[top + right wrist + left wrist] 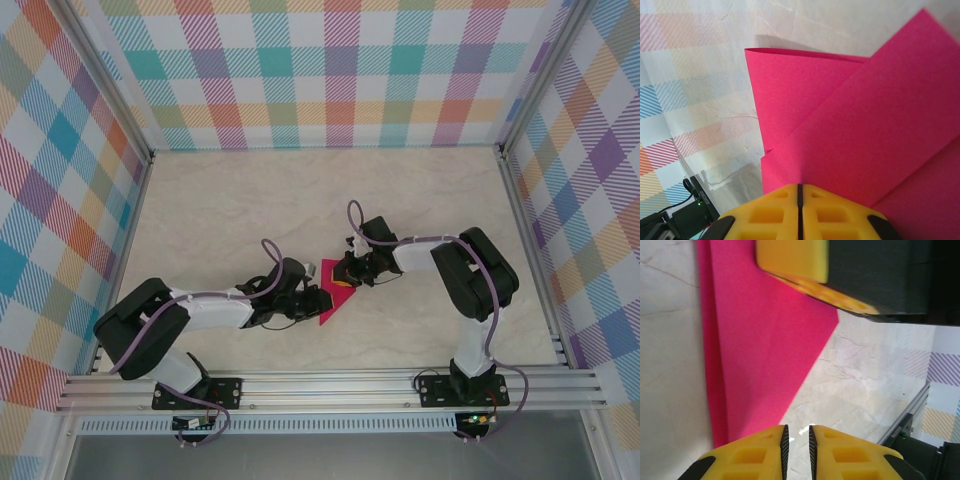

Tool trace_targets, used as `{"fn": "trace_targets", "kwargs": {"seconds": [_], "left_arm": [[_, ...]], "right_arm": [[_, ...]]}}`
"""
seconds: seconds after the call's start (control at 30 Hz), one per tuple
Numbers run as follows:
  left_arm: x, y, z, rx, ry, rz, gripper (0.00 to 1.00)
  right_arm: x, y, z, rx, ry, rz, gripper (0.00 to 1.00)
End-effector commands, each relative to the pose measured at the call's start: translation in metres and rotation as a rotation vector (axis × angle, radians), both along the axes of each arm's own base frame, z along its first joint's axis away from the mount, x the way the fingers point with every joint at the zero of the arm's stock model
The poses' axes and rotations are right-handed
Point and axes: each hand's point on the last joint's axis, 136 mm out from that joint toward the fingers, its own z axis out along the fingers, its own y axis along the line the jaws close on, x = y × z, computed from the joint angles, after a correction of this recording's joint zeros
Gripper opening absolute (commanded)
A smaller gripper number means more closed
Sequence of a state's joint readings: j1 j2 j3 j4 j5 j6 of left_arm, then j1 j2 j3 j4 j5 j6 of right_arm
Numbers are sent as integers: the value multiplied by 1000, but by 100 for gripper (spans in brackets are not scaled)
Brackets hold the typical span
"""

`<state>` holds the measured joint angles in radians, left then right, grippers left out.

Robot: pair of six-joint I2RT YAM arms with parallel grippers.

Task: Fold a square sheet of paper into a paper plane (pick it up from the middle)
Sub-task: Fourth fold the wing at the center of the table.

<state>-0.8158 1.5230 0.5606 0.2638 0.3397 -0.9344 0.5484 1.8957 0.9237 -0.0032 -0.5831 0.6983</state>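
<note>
Yellow fingers [765,220] of the right tool [800,189] stand at the bottom of its wrist view, and we see them pressed together with only a hairline seam between them. Their tips sit right over the square sheet of paper [865,135], whose magenta surface runs up to them; we cannot tell whether any edge is pinched. We see the sheet partly folded: one flap lies across another along a slanting edge, and a rounded fold lifts a little at the far side. From the left wrist, the left tool [796,432] hovers with its jaws a narrow slit apart, bare table [865,375] showing through the gap and nothing between them. The sheet lies just beside and ahead of it on the table, with a yellow finger of the right tool over its far part. From above, we find both tools meeting near the middle of the table, the paper a pink pointed shape right at their tips, on the side nearer the arm bases.
</note>
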Motion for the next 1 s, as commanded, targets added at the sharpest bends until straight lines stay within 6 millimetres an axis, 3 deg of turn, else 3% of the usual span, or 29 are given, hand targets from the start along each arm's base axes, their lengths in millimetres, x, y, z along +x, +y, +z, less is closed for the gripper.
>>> {"fn": "trace_targets", "kwargs": {"seconds": [0.0, 0.27, 0.47, 0.7, 0.97], "left_arm": [[-1, 4, -16, 55, 26, 0, 20], [-18, 22, -48, 132, 114, 18, 18], [-49, 35, -67, 255, 165, -47, 18], [-73, 38, -76, 285, 182, -91, 18], [-83, 48, -79, 299, 186, -79, 18]], "right_arm": [[-24, -19, -31, -133, 96, -2, 9], [-24, -20, -35, -152, 104, 1, 9], [-23, -22, -35, -171, 99, -1, 10], [-23, -23, -33, -176, 94, 1, 10], [-23, -24, -34, -179, 94, 4, 11]]}}
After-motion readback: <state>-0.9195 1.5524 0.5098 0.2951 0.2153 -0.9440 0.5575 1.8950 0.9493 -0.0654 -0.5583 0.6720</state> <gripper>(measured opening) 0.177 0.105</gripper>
